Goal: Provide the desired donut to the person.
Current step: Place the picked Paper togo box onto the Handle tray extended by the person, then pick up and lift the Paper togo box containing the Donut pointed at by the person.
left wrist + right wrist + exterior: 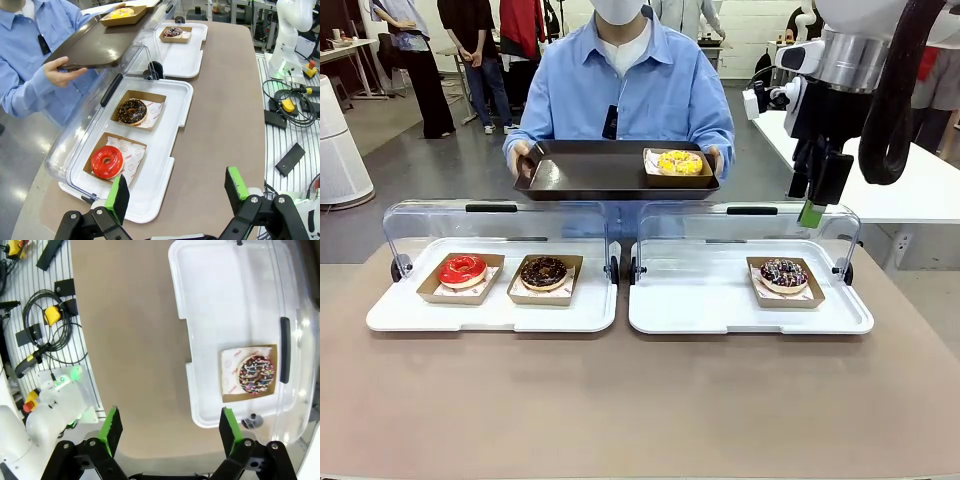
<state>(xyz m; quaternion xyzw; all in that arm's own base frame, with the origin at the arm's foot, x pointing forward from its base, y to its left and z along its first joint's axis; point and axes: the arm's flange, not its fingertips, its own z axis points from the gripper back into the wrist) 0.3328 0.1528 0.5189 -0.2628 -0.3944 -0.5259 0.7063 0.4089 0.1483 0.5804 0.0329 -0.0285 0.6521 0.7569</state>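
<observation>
The person (620, 85) in a light blue shirt stands at the far side and holds a dark serving tray (590, 172) in both hands. On its right end sits a yellow donut (680, 161) in a cardboard boat, which the left wrist view has at its top edge as the yellow donut (122, 12). My right gripper (817, 195) hangs high above the right white tray's far edge. In its wrist view the right gripper (170, 424) is open and holds nothing, well above the sprinkled chocolate donut (256, 373). My left gripper (176, 192) is open too, near the table's left end.
The left white tray (490, 312) holds a red glazed donut (462, 269) and a chocolate donut (544, 271). The right white tray (700, 300) holds the sprinkled donut (784, 273). Both clear lids (500, 225) stand open at the back. Bare brown tabletop (640, 400) lies in front.
</observation>
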